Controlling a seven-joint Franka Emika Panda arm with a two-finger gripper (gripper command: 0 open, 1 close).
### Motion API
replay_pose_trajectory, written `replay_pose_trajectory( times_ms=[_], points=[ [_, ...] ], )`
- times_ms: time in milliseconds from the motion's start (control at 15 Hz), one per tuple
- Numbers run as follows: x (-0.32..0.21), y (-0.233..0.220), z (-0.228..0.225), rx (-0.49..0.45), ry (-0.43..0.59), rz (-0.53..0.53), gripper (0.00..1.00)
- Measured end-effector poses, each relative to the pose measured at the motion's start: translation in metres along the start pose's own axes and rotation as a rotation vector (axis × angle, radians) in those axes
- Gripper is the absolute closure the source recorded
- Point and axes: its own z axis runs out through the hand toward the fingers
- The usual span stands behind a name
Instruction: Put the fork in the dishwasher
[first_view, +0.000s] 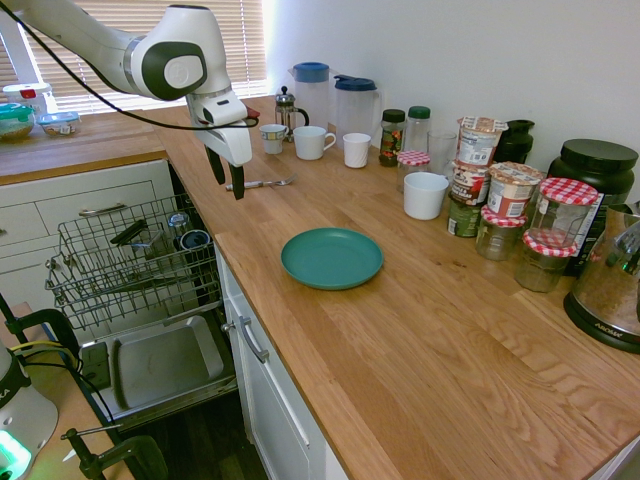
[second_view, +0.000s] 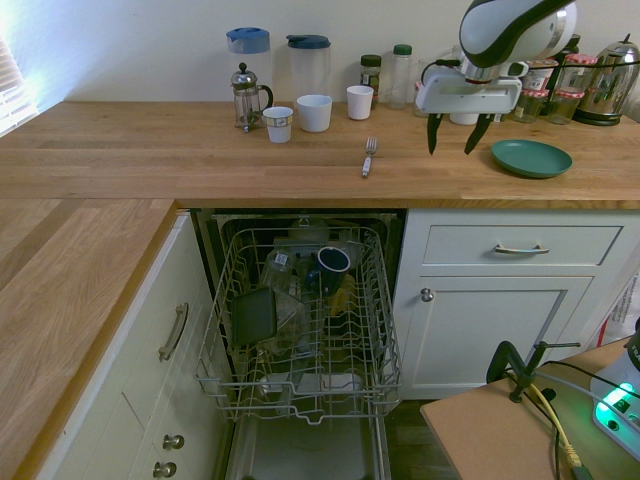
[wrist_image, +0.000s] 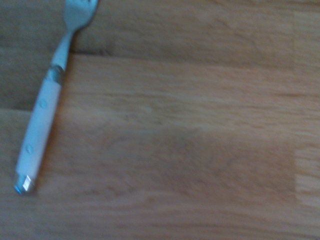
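My claw (second_view: 452, 133) hangs open and empty above the surface (second_view: 200, 160), fork (second_view: 368, 157) lying flat nearby.

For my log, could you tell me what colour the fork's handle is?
The fork has a white handle with a silver metal neck, clearest in the wrist view.

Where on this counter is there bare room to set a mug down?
Bare wood lies in front of the green plate toward the counter's near edge, and left of the fork below the French press. The jars along the wall are crowded.
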Motion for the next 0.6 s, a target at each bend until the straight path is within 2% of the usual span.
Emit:
replay_pose_trajectory(
  times_ms=[200,600],
  points=[
    [-0.002,-0.041,0.014,0.023,0.017,0.062,0.00],
    [-0.023,-0.115,0.053,0.026,0.126,0.211,0.00]
  ],
)
